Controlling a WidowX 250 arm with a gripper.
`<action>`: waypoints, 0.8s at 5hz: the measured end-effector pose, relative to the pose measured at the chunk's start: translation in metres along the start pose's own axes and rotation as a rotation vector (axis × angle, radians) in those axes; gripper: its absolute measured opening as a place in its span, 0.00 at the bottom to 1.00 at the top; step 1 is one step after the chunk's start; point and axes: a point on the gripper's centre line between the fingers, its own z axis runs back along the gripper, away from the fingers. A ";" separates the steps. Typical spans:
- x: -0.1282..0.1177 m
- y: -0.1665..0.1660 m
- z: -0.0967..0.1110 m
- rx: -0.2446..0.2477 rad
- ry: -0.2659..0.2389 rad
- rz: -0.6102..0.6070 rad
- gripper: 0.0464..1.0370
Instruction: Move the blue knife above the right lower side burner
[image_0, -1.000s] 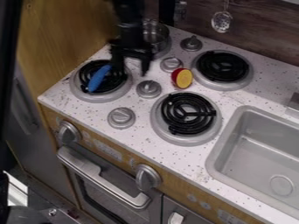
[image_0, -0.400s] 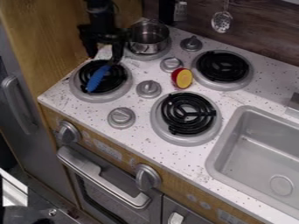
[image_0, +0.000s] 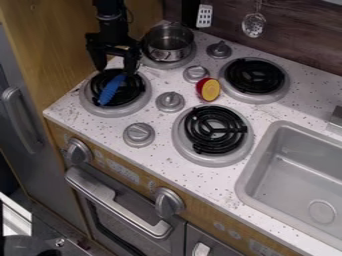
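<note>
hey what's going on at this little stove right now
A robot arm has its gripper open over the front left burner, just behind the blue knife lying there. It doesn't seem to be holding the knife, which is meant for the front right burner. A metal pot sits on the back left burner.

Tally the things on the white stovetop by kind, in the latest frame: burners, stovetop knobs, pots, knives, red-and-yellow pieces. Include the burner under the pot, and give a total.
Burners: 4 (lower right burner, lower left burner, upper right burner, upper left burner)
Stovetop knobs: 4
Pot: 1
Blue knife: 1
Red-and-yellow piece: 1
Total: 11
</note>
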 end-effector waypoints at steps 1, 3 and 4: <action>-0.003 0.002 -0.002 0.019 0.019 0.002 0.96; -0.005 -0.002 -0.008 0.031 0.044 0.003 0.96; -0.011 -0.004 -0.020 0.024 0.081 0.011 0.96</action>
